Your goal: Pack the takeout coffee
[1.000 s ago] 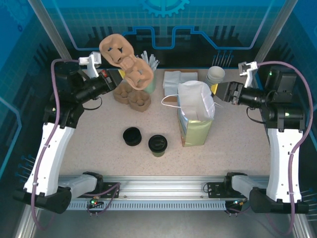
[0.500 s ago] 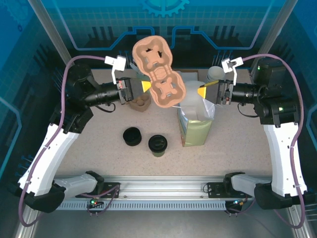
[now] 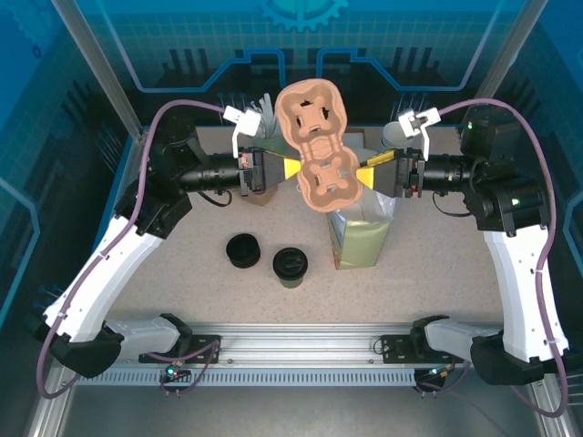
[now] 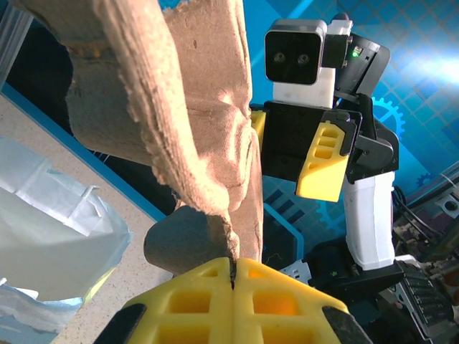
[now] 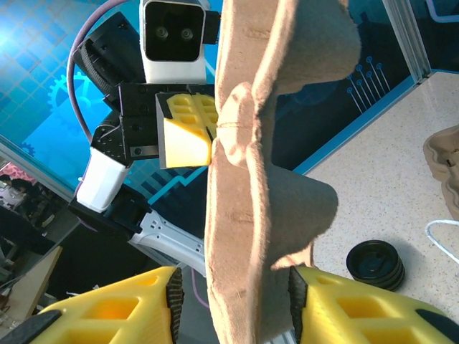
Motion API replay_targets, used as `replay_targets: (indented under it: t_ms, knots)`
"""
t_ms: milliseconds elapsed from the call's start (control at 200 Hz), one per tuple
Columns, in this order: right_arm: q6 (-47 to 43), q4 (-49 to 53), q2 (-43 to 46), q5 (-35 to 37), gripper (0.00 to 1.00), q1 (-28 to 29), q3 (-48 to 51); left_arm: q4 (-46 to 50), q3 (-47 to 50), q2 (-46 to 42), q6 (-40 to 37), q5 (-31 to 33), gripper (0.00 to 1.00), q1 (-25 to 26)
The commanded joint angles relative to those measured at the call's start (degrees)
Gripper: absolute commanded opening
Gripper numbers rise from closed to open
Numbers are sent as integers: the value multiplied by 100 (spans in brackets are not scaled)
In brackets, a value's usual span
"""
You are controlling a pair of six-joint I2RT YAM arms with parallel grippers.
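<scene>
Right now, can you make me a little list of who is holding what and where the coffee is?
left gripper: shut on one edge of the cup carrier
right gripper: open, one finger on each side of the carrier's other edge
cup carrier: in the air, above the paper bag
paper bag: standing upright on the table
takeout coffee: on the table left of the bag, lid on, not packed yet
black lid piece: on the table, just left of the coffee
</scene>
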State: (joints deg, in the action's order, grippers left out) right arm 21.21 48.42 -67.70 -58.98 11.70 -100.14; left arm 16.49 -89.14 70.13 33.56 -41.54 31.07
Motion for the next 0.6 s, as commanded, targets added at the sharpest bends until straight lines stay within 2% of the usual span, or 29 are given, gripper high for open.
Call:
replay_targets:
  t_ms: [0, 230, 350, 440, 470, 540, 590]
  knots:
    - [-195, 97, -22, -127, 41, 86, -142, -190, -145, 10, -183, -152, 0, 63]
    - [-276, 176, -23, -135, 27, 113, -86, -172, -222, 85, -182, -133, 0, 91]
    - [-263, 192, -33, -114, 16, 117, -68, -166, -261, 128, -190, -119, 0, 95]
    - [-252, 230, -32, 15, 0, 121, -101, -146, -279, 159, -234, -124, 0, 97]
    - [-259, 291, -39, 112, 0, 113, -139, -129, -279, 159, -275, -102, 0, 100]
    - [-294, 457, -41, 400, 0, 109, -221, 89, -326, 134, -503, 70, 25, 100]
    - [-302, 600, -41, 600, 0, 80, -281, 330, -410, 118, -757, 178, 36, 99]
